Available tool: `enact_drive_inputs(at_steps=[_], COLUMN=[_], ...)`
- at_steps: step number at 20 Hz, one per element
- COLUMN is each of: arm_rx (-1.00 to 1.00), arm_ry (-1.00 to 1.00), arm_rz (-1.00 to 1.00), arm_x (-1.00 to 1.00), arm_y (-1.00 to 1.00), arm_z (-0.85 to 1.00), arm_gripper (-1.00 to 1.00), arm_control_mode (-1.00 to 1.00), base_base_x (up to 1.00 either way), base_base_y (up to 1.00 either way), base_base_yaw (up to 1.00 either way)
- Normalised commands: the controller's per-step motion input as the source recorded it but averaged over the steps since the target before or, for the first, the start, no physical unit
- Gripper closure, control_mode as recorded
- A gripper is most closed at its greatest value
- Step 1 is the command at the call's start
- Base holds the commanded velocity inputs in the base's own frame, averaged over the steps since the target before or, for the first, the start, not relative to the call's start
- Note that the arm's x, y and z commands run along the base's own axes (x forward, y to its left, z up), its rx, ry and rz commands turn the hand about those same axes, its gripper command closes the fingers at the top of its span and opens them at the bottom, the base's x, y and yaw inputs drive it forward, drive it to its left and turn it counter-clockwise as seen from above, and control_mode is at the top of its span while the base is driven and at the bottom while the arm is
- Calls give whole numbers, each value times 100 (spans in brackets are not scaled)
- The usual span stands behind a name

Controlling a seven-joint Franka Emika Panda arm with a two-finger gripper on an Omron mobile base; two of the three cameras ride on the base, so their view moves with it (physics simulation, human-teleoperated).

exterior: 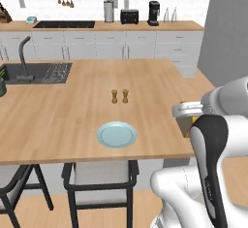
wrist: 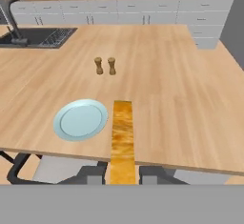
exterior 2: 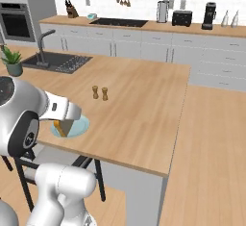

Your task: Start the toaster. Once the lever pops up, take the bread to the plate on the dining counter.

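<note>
Here, gripper [wrist: 122,173] clamped on bread [wrist: 122,137], plate [wrist: 81,119] just beside, two shakers [wrist: 105,66] beyond

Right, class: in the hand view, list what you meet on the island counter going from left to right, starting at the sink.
sink → plate → first small wooden shaker → second small wooden shaker → bread, held edge-on in the gripper.
</note>
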Motion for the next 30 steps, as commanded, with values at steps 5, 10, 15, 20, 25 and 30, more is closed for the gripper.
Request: enact_drive_inputs(at_steps=[5, 10, 15, 20, 25, 30], arm_rx=[0, 5, 27, 23, 13, 0], arm_ry=[0, 3, 15, 19, 27, 9], arm_rz=[0, 12, 29, 24, 13, 3], arm_x=[0, 41, 96, 100, 100, 100], arm_y=[0, 0, 22, 67, 44, 66], arm_z=[0, 0, -7, -34, -54, -72], arm_gripper=[100, 100, 100, 100, 100, 100], arm_control_mode=[100, -100, -100, -100, -100, -100], base_base_x=[45, 8, 0, 0, 0, 0], base_base_y=[7, 0, 0, 0, 0, 0], base_base_yaw=[2, 1, 0, 0, 0, 0])
